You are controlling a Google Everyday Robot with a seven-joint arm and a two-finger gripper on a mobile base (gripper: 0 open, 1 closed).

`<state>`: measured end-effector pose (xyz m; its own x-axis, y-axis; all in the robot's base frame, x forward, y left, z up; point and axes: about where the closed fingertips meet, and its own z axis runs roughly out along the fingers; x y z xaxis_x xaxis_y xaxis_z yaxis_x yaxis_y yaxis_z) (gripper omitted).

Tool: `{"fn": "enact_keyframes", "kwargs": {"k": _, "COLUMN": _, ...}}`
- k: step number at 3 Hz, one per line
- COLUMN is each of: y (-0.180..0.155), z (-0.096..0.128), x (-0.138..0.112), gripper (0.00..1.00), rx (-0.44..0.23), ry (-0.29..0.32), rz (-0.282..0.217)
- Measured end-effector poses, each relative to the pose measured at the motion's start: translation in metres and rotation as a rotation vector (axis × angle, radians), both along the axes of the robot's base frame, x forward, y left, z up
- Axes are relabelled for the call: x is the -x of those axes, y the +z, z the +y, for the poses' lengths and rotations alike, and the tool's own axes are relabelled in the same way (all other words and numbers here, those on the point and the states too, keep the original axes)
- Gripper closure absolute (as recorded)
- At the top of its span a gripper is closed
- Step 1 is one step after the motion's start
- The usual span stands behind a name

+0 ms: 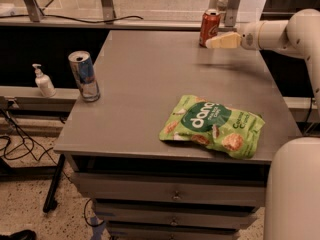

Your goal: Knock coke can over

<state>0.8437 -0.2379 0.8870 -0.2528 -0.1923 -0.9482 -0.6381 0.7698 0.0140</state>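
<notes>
The coke can (210, 27), red-orange with white lettering and a silver top, stands upright at the far edge of the grey table (150, 84). My gripper (212, 42) comes in from the right on a white arm. Its cream fingertips are raised above the table and sit in front of the can's lower right side in the view, still short of it with a gap.
A taller blue-and-silver can (84, 76) stands near the table's left edge. A green snack bag (213, 125) lies at the front right. A soap dispenser (43, 81) sits on a ledge to the left. Drawers are below the table front. A white robot part (292, 189) fills the lower right corner.
</notes>
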Motion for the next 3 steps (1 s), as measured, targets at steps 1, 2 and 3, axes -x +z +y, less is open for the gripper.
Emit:
{"fn": "enact_keyframes", "kwargs": {"k": 1, "y": 0.011, "z": 0.017, "x": -0.016, "gripper": 0.00, "rx": -0.004, "ry": -0.008, "rz": -0.002}}
{"fn": "enact_keyframes", "kwargs": {"k": 2, "y": 0.019, "z": 0.021, "x": -0.024, "gripper": 0.00, "rx": 0.082, "ry": -0.044, "rz": -0.021}}
{"fn": "enact_keyframes", "kwargs": {"k": 3, "y": 0.013, "z": 0.022, "x": -0.027, "gripper": 0.00, "rx": 0.125, "ry": -0.090, "rz": -0.024}}
